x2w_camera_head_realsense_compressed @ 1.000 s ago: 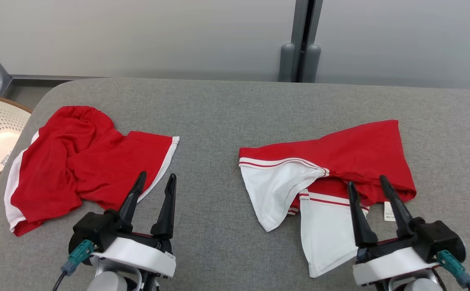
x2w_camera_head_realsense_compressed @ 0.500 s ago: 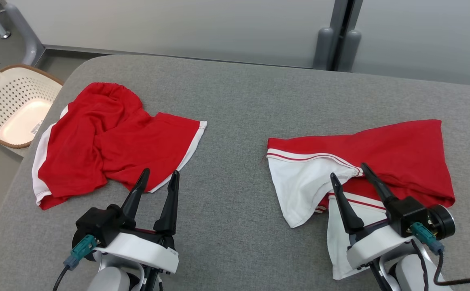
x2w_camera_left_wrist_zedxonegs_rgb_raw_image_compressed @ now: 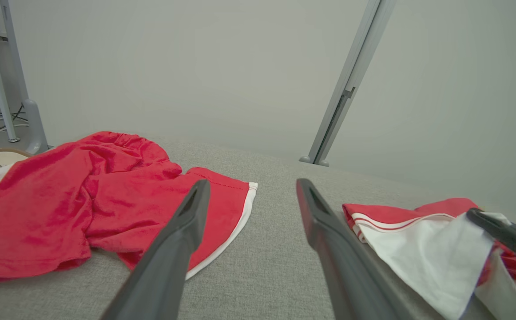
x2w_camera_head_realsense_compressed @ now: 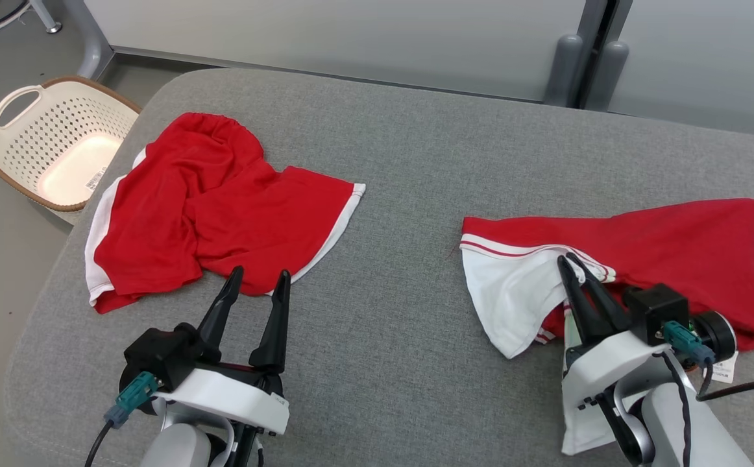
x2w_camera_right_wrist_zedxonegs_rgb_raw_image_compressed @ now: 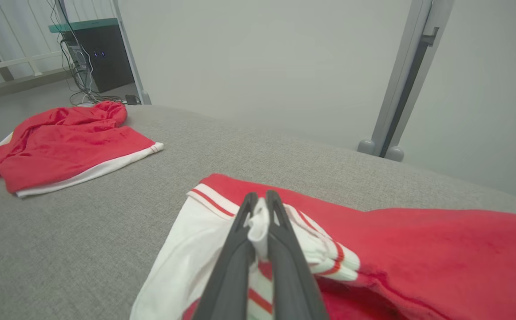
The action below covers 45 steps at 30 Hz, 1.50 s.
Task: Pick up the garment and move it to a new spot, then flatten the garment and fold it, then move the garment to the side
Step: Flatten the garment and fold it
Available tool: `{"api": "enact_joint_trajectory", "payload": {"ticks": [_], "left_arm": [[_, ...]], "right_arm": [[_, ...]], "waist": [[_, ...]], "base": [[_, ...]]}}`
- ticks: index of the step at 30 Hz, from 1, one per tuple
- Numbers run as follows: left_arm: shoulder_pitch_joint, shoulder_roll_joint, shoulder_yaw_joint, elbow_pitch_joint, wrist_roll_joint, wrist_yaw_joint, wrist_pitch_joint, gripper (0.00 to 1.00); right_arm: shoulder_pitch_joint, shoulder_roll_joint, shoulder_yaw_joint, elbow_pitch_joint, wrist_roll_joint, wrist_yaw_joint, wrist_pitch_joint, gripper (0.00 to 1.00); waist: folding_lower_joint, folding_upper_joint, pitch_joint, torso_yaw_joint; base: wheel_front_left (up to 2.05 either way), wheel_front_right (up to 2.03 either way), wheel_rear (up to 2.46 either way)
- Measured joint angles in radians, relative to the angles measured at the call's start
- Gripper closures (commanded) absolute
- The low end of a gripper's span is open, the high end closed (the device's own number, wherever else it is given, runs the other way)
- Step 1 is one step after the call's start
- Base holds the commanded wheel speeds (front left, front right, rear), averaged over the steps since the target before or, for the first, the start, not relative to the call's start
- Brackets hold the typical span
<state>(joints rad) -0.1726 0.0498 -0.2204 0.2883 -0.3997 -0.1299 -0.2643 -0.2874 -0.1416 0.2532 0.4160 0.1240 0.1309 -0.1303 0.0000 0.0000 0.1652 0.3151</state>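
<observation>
Nearest the robot, the right gripper (x2w_camera_head_realsense_compressed: pixel 572 261) pinches a white fold of the red-and-white garment (x2w_camera_head_realsense_compressed: pixel 675 240) on the right of the grey table (x2w_camera_head_realsense_compressed: pixel 409 162), plainest in its wrist view (x2w_camera_right_wrist_zedxonegs_rgb_raw_image_compressed: pixel 260 198). The left gripper (x2w_camera_head_realsense_compressed: pixel 261 272) hangs spread, empty. Far left, the head view adds a floor basket (x2w_camera_head_realsense_compressed: pixel 39 123).

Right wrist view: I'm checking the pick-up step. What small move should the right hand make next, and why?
Probably a short lift straight up. The right hand is shut on a white fold of the red and white garment, whose bulk lies crumpled on the grey table. Raising it would likely show whether the pinch holds before carrying.
</observation>
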Motion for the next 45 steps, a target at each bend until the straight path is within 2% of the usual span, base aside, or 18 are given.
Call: {"api": "enact_joint_trajectory", "payload": {"ticks": [5,10,14,16,19,24,25,26,30,35,40,45], "left_arm": [[0.0,0.0,-0.005,0.002,-0.008,0.0,0.0,0.0],[0.0,-0.001,-0.021,0.001,-0.019,0.0,0.0,0.0],[-0.013,-0.001,-0.047,-0.001,-0.032,0.0,0.0,0.0],[-0.025,-0.001,-0.061,-0.003,-0.039,0.0,0.0,0.0],[-0.042,-0.001,-0.094,0.001,-0.059,0.0,0.0,0.0],[-0.056,-0.002,-0.123,0.006,-0.089,0.0,0.0,0.0],[-0.057,-0.001,-0.125,0.006,-0.095,0.0,0.0,0.0],[-0.057,0.0,-0.128,0.007,-0.095,0.0,0.0,0.0],[-0.057,-0.001,-0.13,0.014,-0.096,0.0,0.0,0.0],[-0.056,0.0,-0.103,0.02,-0.092,0.0,0.0,0.0],[-0.056,-0.001,-0.077,0.019,-0.062,0.0,0.0,0.0],[-0.047,-0.002,-0.048,0.014,-0.035,0.0,0.0,0.0]], "right_arm": [[-0.03,-0.01,0.022,-0.038,0.035,0.0,0.034,1.0],[-0.132,-0.039,0.026,-0.094,0.07,0.0,0.121,1.0],[-0.26,-0.073,0.016,-0.083,0.068,0.0,0.193,1.0],[-0.341,-0.104,0.02,-0.059,0.041,0.0,0.217,1.0],[-0.511,-0.137,0.012,0.043,0.04,0.0,0.244,1.0],[-0.707,-0.19,-0.029,0.258,0.004,0.0,0.224,1.0],[-0.739,-0.189,-0.045,0.3,-0.002,0.0,0.216,0.58],[-0.768,-0.188,-0.051,0.347,-0.015,0.0,0.212,0.0],[-0.846,-0.175,-0.043,0.486,-0.076,0.0,0.185,0.0],[-0.86,-0.143,-0.046,0.595,-0.084,0.0,0.107,0.0],[-0.797,-0.116,-0.018,0.651,-0.057,0.0,0.009,0.0],[-0.728,-0.096,-0.001,0.655,-0.004,0.0,-0.072,0.0]], "waist": [[0.0,0.0,-0.01,0.002],[0.0,0.0,-0.013,0.012],[0.0,0.0,0.002,0.032],[0.0,0.0,0.013,0.047],[0.0,0.0,0.039,0.088],[0.0,0.0,0.064,0.153],[0.0,0.0,0.068,0.165],[0.0,0.0,0.073,0.175],[0.0,0.0,0.085,0.199],[0.0,0.0,0.069,0.178],[0.0,0.0,0.038,0.132],[0.0,0.0,0.002,0.083]], "base": [[0.0,0.0,0.0],[0.0,0.0,0.0],[0.0,0.0,0.0],[0.0,0.0,0.0],[0.0,0.0,0.0],[0.0,0.0,0.0],[0.0,0.0,0.0],[0.0,0.0,0.0],[0.0,0.0,0.0],[0.0,0.0,0.0],[0.0,0.0,0.0],[0.0,0.0,0.0]]}}
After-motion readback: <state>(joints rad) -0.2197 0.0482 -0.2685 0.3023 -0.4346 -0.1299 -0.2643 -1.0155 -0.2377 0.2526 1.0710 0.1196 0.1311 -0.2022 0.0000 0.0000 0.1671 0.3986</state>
